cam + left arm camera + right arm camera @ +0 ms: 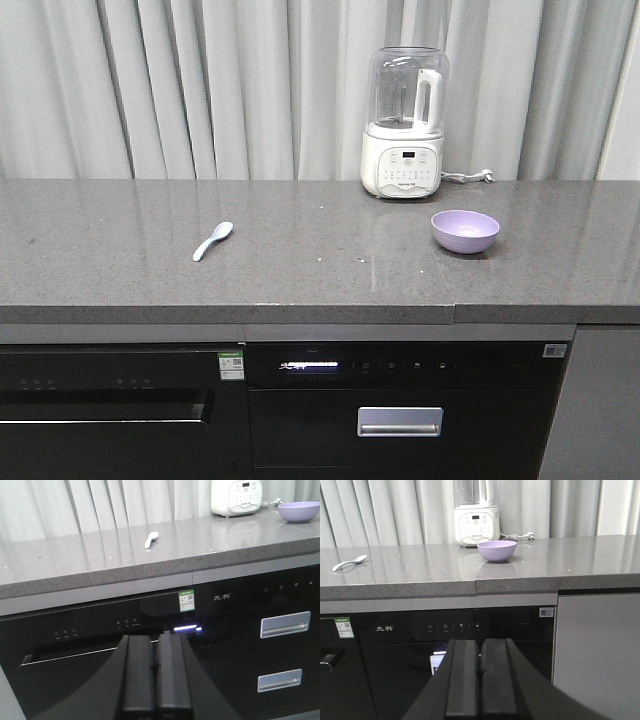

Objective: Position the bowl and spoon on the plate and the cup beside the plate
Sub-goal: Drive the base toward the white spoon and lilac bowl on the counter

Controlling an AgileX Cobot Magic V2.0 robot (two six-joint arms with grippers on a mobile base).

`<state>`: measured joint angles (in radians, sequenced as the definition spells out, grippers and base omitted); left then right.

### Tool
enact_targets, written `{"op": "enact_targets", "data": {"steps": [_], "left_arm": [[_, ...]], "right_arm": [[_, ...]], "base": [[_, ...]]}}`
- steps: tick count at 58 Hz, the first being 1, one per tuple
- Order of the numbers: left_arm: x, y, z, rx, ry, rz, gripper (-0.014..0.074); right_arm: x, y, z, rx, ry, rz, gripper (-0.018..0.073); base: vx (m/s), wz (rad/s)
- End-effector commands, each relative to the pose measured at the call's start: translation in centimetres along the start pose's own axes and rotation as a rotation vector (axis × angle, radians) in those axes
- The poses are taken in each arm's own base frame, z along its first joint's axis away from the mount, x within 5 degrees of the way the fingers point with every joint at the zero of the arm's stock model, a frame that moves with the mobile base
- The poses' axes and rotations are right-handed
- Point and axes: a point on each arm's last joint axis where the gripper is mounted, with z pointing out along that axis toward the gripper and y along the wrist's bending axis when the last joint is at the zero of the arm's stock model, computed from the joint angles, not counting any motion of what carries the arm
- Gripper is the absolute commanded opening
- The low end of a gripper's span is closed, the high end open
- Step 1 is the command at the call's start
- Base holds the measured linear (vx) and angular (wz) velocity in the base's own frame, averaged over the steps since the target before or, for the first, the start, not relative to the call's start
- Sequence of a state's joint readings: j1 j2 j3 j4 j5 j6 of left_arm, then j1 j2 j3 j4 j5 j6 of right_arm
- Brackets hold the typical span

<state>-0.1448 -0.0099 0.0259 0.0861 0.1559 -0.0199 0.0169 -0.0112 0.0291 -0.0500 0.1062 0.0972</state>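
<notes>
Front view: spoon [213, 241] lies flat on the counter [320, 285], left of frame centre. Its long axis runs diagonally, with the scoop toward upper right and the handle toward lower left. Bowl [465, 230] sits upright, rim up, right of centre and well apart from the spoon. It is just in front of and slightly right of the white blender [404, 120] at the curtain [200, 90]. The blender's panel text is too small to read.

Left hand [155, 641]: fingers pressed together with nothing between them, low in frame in front of the black appliance [100, 645] below counter level. Right hand [480, 642]: same, fingers together and holding nothing.

Writing: "先科" logo [384, 628] on the appliance front. Green label [232, 365] and small QR sticker [555, 351] are both illegible.
</notes>
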Motion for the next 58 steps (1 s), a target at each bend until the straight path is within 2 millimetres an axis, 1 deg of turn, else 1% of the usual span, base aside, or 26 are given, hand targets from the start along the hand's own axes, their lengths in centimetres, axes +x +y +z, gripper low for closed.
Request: {"op": "enact_targets", "data": {"steps": [1,58], "left_arm": [[-1.73,0.04,-0.38,0.001,-0.130,-0.008,-0.0006],[-1.73,0.04,-0.38,0.001,-0.130,-0.008,-0.0006]], "right_arm": [[-0.63,0.05,-0.04,-0.005,-0.088,-0.020,-0.0008],[-0.63,0.05,-0.04,-0.005,-0.088,-0.020,-0.0008]], "base": [[0.00,0.00],[0.01,-0.01]]}}
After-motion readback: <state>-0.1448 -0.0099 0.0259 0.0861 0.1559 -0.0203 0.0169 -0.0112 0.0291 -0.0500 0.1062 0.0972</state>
